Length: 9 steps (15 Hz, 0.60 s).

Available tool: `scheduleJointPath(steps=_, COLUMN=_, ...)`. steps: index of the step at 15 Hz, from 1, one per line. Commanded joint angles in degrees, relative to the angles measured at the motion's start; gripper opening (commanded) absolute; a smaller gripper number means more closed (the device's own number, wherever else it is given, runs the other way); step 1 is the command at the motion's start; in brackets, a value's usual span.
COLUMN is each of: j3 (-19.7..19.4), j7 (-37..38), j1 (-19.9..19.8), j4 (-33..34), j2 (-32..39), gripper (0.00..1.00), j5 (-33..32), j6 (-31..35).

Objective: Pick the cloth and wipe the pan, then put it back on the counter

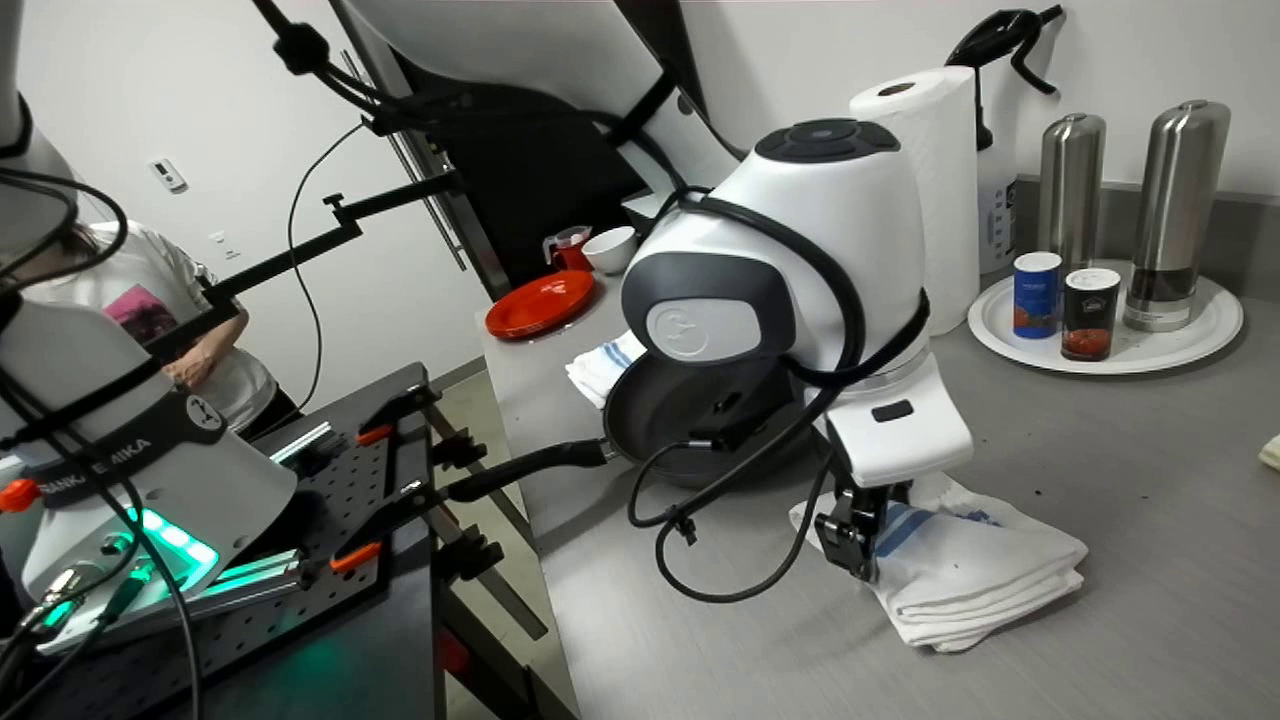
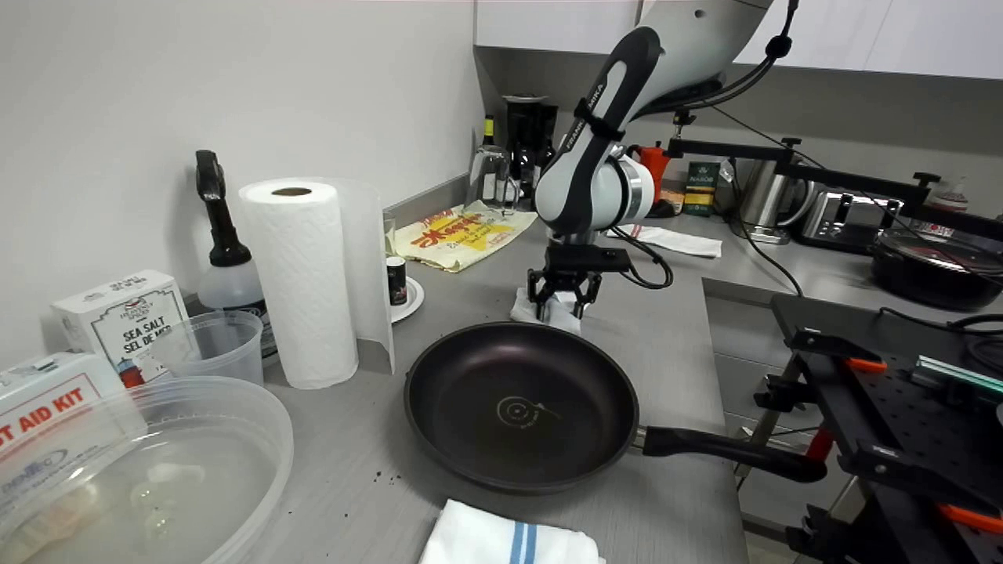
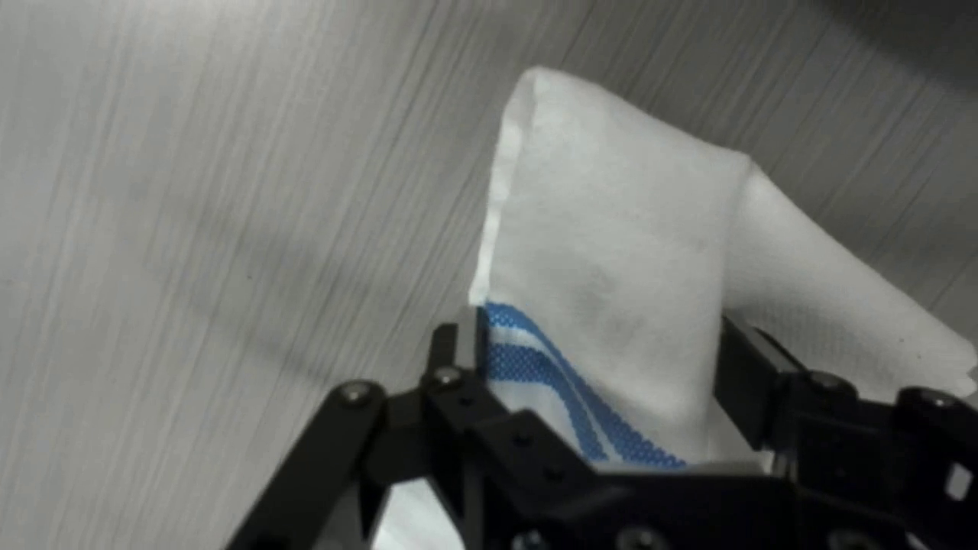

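Note:
The cloth (image 1: 990, 570), white, folded and rumpled with blue stripes, lies on the grey counter (image 1: 690, 640). It shows behind the pan in an exterior view (image 2: 558, 317) and fills the gap between the fingers in the wrist view (image 3: 611, 198). My gripper (image 3: 600, 344) is low over the cloth, fingers apart, one on each side of a fold; its left finger borders the striped edge. It shows in both exterior views (image 1: 860, 550) (image 2: 560, 307). The black pan (image 2: 521, 407) sits flat on the counter with its handle over the edge; the arm partly hides it in an exterior view (image 1: 650, 420).
A second blue-striped white cloth (image 2: 509, 540) lies on the pan's far side from my gripper. A paper-towel roll (image 2: 302, 290), a white tray of jars (image 1: 1200, 345), a red plate (image 1: 540, 303) and a clear plastic tub (image 2: 211, 470) stand around.

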Motion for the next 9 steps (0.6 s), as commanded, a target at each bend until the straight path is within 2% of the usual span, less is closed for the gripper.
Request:
scheduleJointPath(steps=1, j3=0.8, j7=-2.6, j1=-0.1, j4=-2.4, j2=-2.7, gripper=0.42, j5=1.6, j6=0.1)
scheduleJointPath(steps=6, j3=1.3, j7=-3.3, j1=-0.2, j4=-3.4, j2=-3.7, gripper=0.04, j5=1.7, j6=0.1)
scheduleJointPath(steps=7, j3=1.4, j7=-3.4, j1=-0.3, j4=-3.6, j2=-3.9, gripper=0.00, j5=1.7, j6=0.1)
scheduleJointPath(steps=9, j3=1.6, j7=-3.6, j1=-0.4, j4=-4.0, j2=-4.2, gripper=0.04, j5=1.8, j6=0.0)
